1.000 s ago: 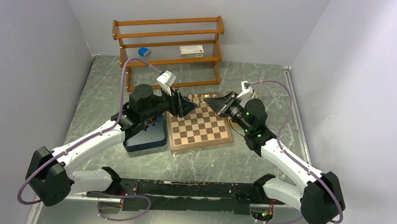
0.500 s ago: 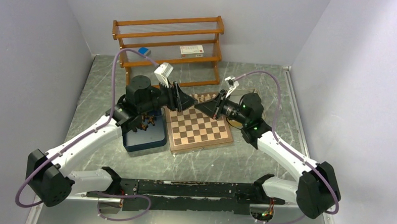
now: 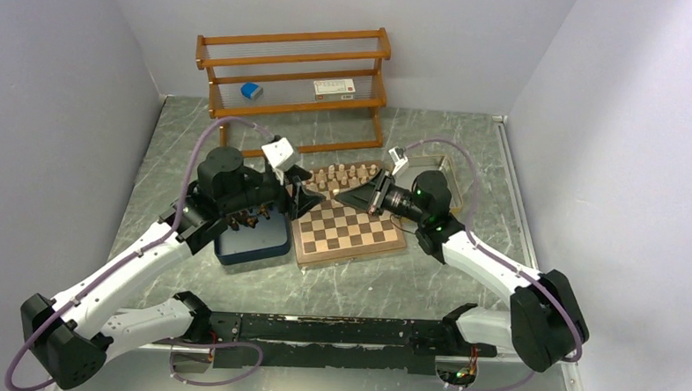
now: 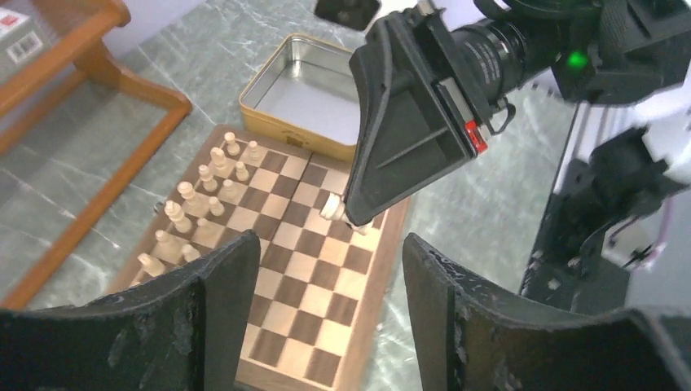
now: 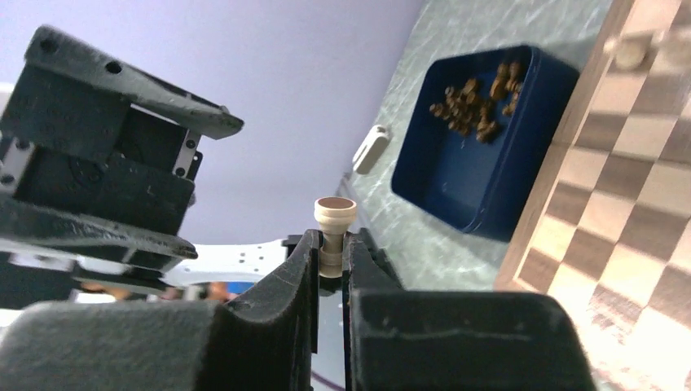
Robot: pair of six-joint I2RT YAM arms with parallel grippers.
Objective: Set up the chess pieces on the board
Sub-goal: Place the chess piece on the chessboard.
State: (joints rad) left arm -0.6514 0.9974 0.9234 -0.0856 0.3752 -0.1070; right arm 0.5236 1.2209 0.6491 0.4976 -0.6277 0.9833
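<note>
The board (image 3: pixel 358 236) lies at the table's middle, with cream chess pieces (image 3: pixel 348 173) lined up on its far rows. My right gripper (image 5: pixel 330 244) is shut on a cream piece (image 5: pixel 335 218), held sideways well above the board's far part (image 4: pixel 326 269). That cream piece (image 4: pixel 332 209) pokes out from under the right gripper's tip (image 4: pixel 352 218). My left gripper (image 4: pixel 330 244) is open with nothing between its fingers, facing the right gripper over the board's left edge. Dark brown pieces (image 5: pixel 477 98) lie heaped in the navy tray (image 5: pixel 456 191).
The navy tray (image 3: pixel 252 242) sits against the board's left side, under my left arm. A gold tin (image 4: pixel 301 81) stands open to the right of the board's far part. A wooden shelf (image 3: pixel 295 79) with a blue object (image 3: pixel 252 91) and a white box (image 3: pixel 334 87) lines the back.
My left gripper has moved a little to the left, and its jaws have widened. The right gripper has shifted left and lower over the board, still holding the cream piece.
</note>
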